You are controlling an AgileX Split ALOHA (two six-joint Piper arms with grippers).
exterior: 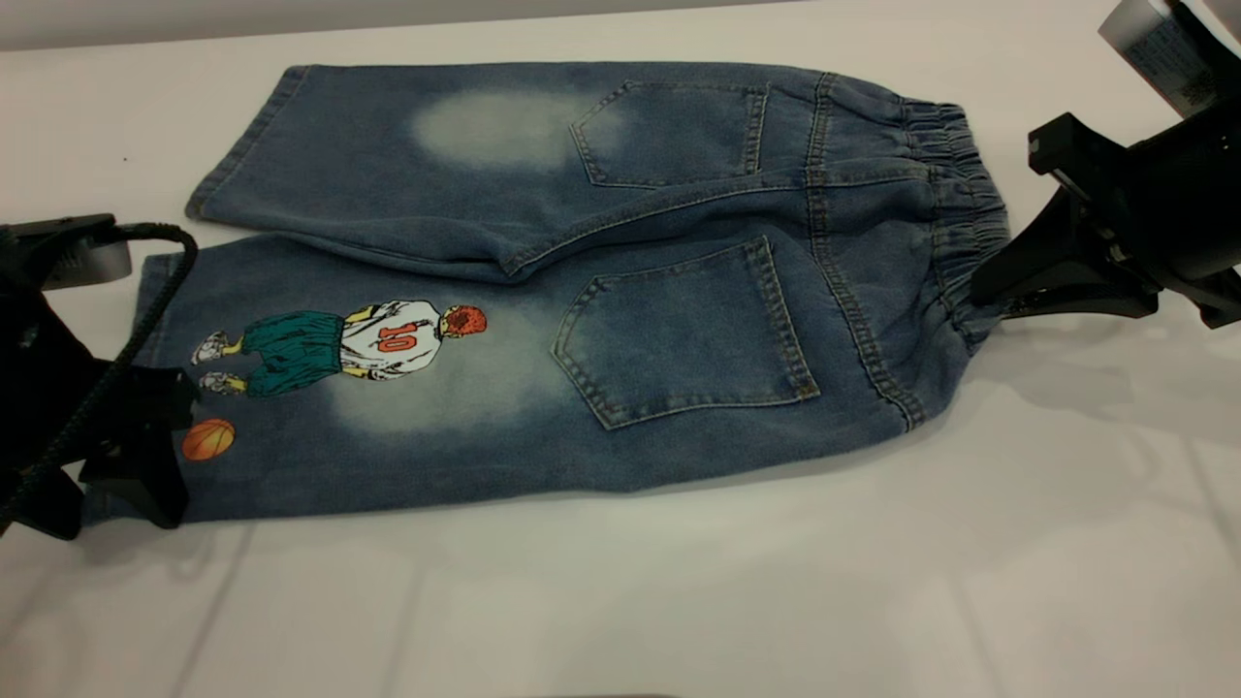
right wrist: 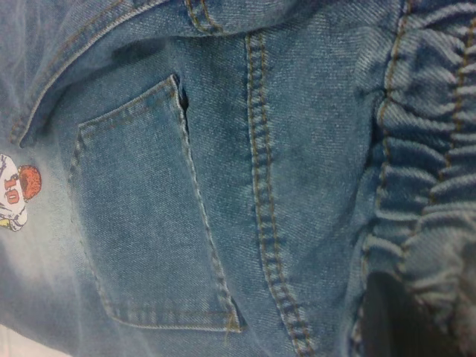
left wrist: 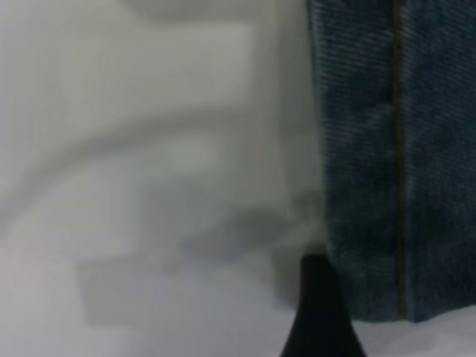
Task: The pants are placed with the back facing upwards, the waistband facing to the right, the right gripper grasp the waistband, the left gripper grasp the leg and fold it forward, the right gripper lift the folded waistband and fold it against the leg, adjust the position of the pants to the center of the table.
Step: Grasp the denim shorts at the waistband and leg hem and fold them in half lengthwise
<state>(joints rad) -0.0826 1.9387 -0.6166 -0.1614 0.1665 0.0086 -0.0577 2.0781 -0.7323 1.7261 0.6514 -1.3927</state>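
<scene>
Blue denim pants lie flat on the white table, back pockets up, with the elastic waistband at the right. A basketball-player print marks the near leg. My right gripper is shut on the near end of the waistband, which bunches up around one dark finger. My left gripper sits low over the hem of the near leg at the far left. In the left wrist view the leg's hem lies right beside it.
The far leg lies parallel behind the near one, and its inner edge overlaps the seat slightly. The left arm's black cable hangs over the hem area. Bare white table surrounds the pants in front and behind.
</scene>
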